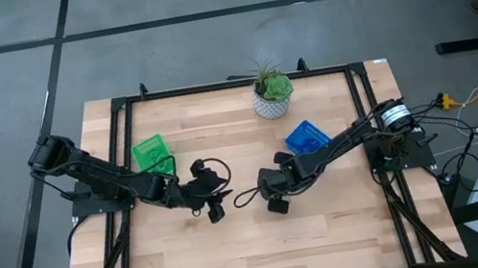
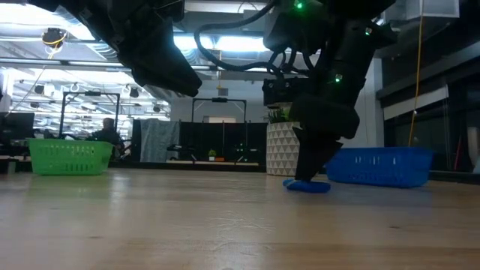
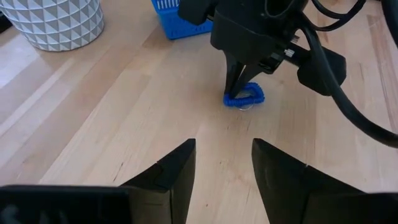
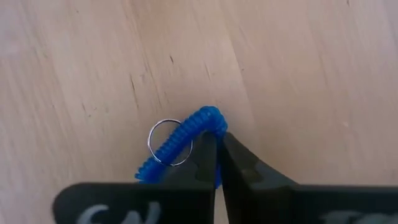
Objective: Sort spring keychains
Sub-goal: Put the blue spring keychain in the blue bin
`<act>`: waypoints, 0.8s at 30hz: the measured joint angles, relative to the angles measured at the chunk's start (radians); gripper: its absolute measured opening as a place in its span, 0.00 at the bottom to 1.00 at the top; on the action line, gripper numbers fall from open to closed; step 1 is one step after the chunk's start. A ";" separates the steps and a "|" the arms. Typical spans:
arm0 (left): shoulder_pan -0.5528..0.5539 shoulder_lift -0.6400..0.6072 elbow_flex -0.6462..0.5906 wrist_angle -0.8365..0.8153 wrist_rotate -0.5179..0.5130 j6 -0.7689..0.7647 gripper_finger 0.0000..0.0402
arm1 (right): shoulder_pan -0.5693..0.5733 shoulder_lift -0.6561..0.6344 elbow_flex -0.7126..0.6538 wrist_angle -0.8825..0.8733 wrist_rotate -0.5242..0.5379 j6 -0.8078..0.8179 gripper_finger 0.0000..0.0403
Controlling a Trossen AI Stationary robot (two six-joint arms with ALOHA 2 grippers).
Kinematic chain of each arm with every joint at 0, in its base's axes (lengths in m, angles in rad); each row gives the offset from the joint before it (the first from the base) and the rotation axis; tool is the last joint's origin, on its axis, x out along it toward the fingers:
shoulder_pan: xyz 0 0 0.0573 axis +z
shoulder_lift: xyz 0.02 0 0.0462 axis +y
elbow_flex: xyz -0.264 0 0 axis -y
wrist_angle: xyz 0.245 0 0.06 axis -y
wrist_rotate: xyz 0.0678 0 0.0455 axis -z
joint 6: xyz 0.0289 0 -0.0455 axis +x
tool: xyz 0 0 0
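Right end effector (image 4: 219, 163): down at the bench near its middle; fingers pressed together on a blue keychain (image 4: 180, 144); pinching its coil at one end
Right end effector, low view (image 2: 311, 178): tips at the bench surface, on the keychain (image 2: 307, 186)
Blue keychain: lying on the bench (image 1: 239, 251), between the two arms, in front of the blue tray (image 1: 306, 136); a small metal ring (image 4: 169, 142) hangs on the coil; seen from the left wrist as a blue loop (image 3: 245, 97) under the right arm's tips
Left end effector (image 3: 224, 165): off the bench, near the middle, pointed toward the right arm; fingers spread; nothing between them
Left end effector, high view (image 1: 212, 207): just beside the right end effector (image 1: 277, 201), not touching
Green tray (image 1: 152, 154): on the left half of the bench, behind the left arm; contents cannot be made out
Blue tray: on the right half, beside the right arm; contents cannot be made out
Plant pot (image 1: 272, 95): white faceted pot with a green plant, at the far edge, middle
Bench: light wood slats; black frame round it
Room: a person (image 2: 107, 133) sits far behind, low view
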 joint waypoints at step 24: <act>0.000 0.000 0.000 -0.003 -0.001 0.016 0.38 | 0.153 0.002 0.373 -0.393 0.239 -0.026 0.02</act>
